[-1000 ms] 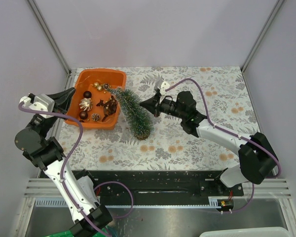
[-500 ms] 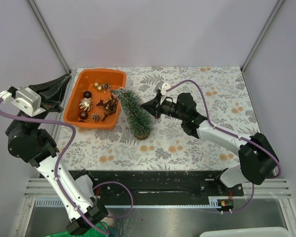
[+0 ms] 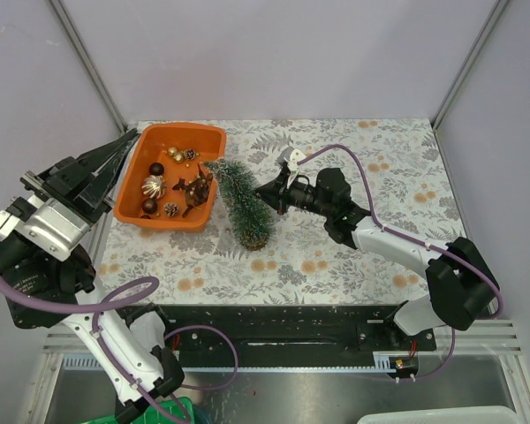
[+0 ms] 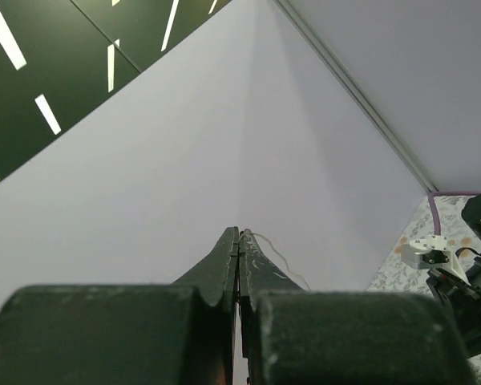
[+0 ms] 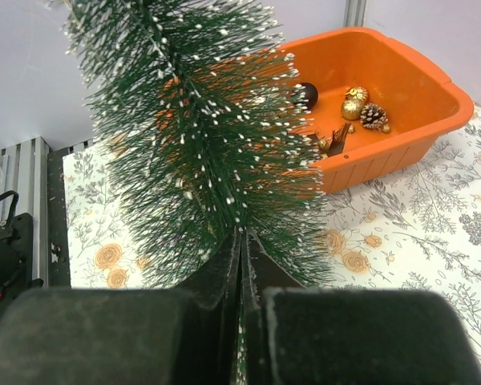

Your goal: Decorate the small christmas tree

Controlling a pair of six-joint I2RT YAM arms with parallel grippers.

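While the small christmas tree (image 3: pixel 241 201) stands on the floral table (image 3: pixel 336 265) just right of the orange tray (image 3: pixel 205 132), its tip tilts toward the tray's rim. Right gripper (image 3: pixel 265 188): jaws clenched flat together, tips at the tree's bristles; cannot tell if any are caught. Left gripper (image 3: pixel 124 144): clenched, holding a thin string, raised by the tray's left edge. Ornaments (image 3: pixel 153 186) lie in the tray.

Lifts the left gripper (image 3: pixel 131 139) off the left rim of the orange tray (image 3: pixel 181 129) and swings it high toward the overhead camera, tips now pointing at the tray's far-left corner. Stands the small christmas tree (image 3: pixel 241 199) nearer upright, crown still over the tray's right rim. Keeps the right gripper (image 3: pixel 260 187) nearly still.
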